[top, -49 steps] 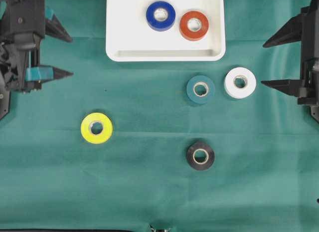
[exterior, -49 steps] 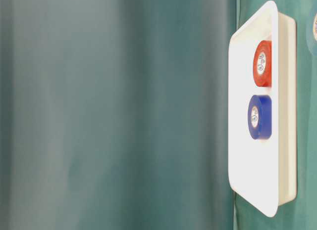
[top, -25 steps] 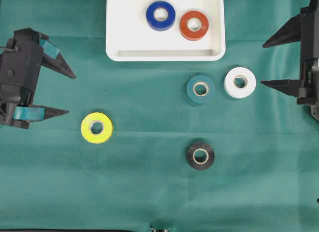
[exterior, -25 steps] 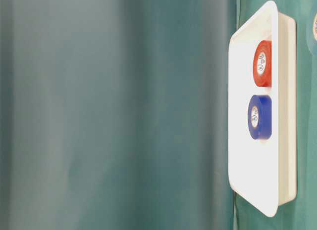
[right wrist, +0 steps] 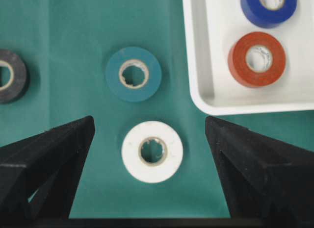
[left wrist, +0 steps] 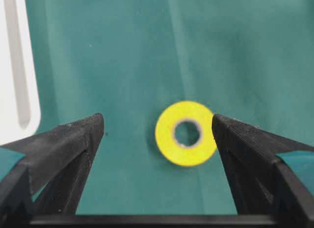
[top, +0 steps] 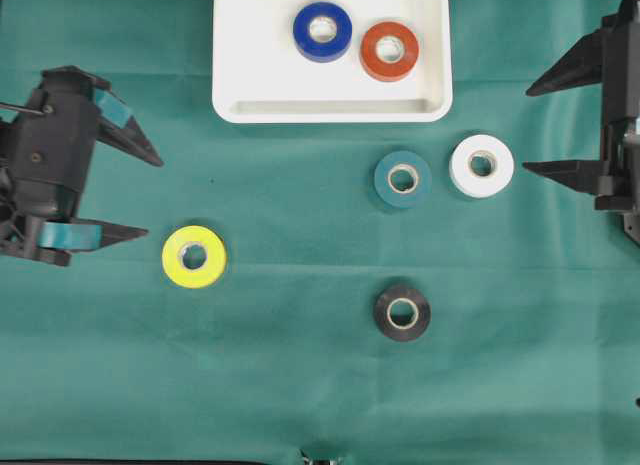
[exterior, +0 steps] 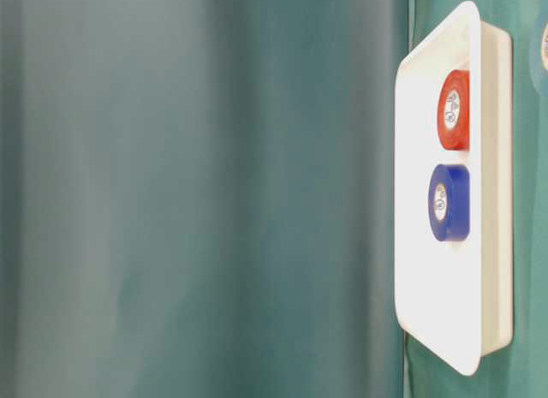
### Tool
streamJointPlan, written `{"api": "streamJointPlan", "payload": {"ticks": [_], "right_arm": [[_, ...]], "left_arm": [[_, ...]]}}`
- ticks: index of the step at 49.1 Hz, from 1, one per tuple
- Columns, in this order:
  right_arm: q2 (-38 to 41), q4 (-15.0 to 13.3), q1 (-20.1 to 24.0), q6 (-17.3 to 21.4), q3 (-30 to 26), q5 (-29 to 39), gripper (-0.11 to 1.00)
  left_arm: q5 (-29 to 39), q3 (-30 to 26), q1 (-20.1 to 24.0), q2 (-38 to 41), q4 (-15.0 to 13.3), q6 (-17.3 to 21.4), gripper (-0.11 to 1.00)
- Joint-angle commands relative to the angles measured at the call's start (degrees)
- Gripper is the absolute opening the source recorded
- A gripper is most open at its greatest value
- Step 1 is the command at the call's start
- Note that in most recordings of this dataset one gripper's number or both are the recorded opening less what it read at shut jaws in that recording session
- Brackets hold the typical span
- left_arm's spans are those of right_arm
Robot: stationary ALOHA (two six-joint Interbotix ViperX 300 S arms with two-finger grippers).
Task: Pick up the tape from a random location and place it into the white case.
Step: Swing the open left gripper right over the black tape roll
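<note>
With blue and red rolls already in the white case at the bench's far edge, the left claw, spread wide and empty, lines up on the yellow tape, while the right claw waits released.

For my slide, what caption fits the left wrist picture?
Open left gripper lined up on the yellow tape roll lying flat on green cloth.

Looked like a robot lab/test bench: worktop covered w/ plain green cloth, green curtain as backdrop, black arm at 9 o'clock & another at 3 o'clock.
</note>
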Motion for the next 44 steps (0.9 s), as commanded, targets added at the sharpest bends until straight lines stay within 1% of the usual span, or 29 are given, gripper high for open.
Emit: {"api": "streamJointPlan", "payload": {"ticks": [1, 7, 13, 27, 36, 44], "right_arm": [[0.2, -0.2, 0.2, 0.0, -0.7, -0.4, 0.9], [0.4, -0.1, 0.1, 0.0, -0.8, -0.4, 0.9], [0.4, -0.1, 0.2, -0.1, -0.8, -0.4, 0.9], [0.5, -0.2, 0.1, -0.4, -0.8, -0.8, 0.9], [0.5, -1.1, 0.1, -0.6, -0.9, -0.9, 0.9], [0.5, -1.7, 0.1, -0.8, -0.9, -1.0, 0.9]], "left_arm": [[-1.0, -2.6, -0.5, 1.8, -0.1, -0.1, 0.98], [-1.8, -5.6, -1.3, 5.9, -0.1, -0.1, 0.98], [-1.9, -10.2, -2.4, 11.2, -0.1, -0.1, 0.98], [-1.9, -22.5, -3.1, 21.4, -0.1, 0.0, 0.98], [-1.7, -30.8, -3.6, 27.3, -0.1, 0.4, 0.98], [-0.8, -37.2, -3.8, 31.9, -0.1, 0.5, 0.98]]}}
